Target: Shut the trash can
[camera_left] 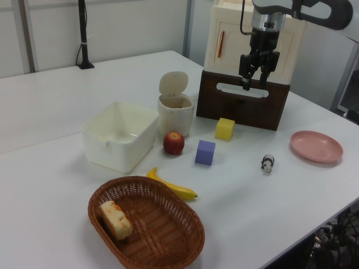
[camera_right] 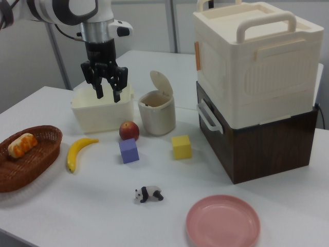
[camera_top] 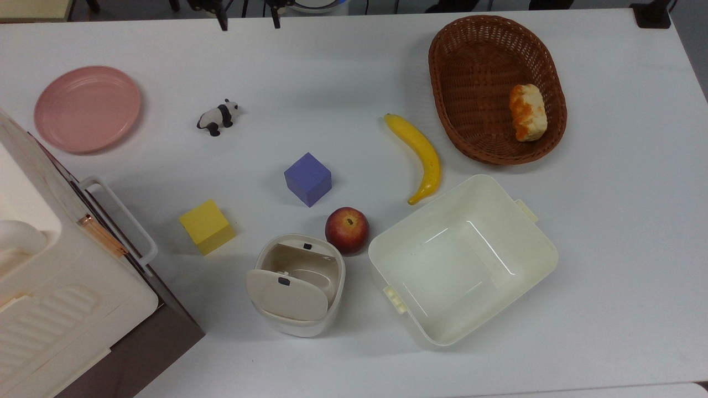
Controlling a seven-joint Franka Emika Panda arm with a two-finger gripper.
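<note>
The trash can stands near the front middle of the table, cream-white, with its beige lid tipped up and the inside showing. In the left view the trash can has its lid upright; so does the trash can in the right view. My gripper hangs open and empty well above the table. It is far from the can, at the top view's upper edge and above the tub in the right view.
A red apple sits right beside the can, and a lidless cream tub is next to that. A big white and brown box stands to the top view's left. Yellow cube, purple cube, banana, basket, pink plate and toy panda lie around.
</note>
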